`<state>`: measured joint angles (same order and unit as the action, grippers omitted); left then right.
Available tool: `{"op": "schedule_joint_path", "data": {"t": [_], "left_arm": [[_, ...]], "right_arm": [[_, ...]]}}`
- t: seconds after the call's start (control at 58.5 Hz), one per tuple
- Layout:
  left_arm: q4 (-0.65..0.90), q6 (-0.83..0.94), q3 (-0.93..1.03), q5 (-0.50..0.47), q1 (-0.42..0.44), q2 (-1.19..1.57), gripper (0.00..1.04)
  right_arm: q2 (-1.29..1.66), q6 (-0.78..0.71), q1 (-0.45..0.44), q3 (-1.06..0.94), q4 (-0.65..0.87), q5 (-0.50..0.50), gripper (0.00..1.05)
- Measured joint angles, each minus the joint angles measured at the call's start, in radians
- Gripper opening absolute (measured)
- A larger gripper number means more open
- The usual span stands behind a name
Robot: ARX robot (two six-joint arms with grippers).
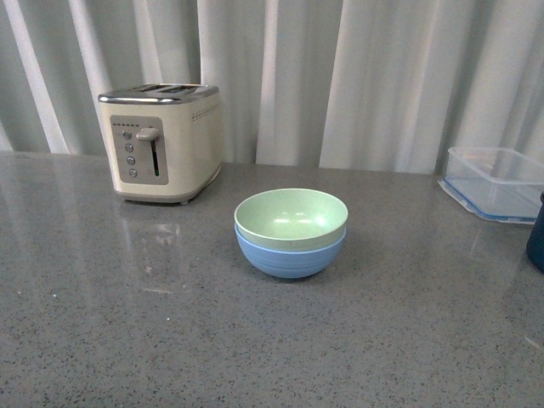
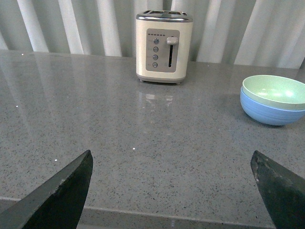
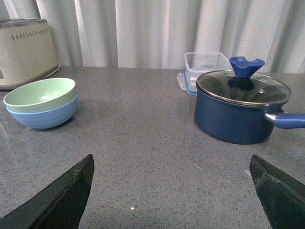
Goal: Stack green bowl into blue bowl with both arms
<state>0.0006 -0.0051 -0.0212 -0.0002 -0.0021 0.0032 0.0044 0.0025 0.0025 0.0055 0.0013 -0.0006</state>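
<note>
I count two round matte bowls: one pale mint-green bowl [image 1: 291, 218] and one light sky-blue bowl [image 1: 289, 257]. There's one cream two-slot toaster [image 1: 163, 140], one clear plastic rectangular container [image 1: 496, 183], and one dark blue saucepan [image 3: 235, 113] with one glass lid [image 3: 243, 87]. I see two black grippers, left [image 2: 174, 191] and right [image 3: 171, 191].
</note>
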Motion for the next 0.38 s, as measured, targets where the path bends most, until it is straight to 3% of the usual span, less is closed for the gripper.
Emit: {"op": "schedule_joint_path", "data": {"t": [0.376], "left_arm": [[0.000, 0.000, 0.000, 0.000, 0.000, 0.000, 0.98]], "right_arm": [[0.000, 0.000, 0.000, 0.000, 0.000, 0.000, 0.95]]}}
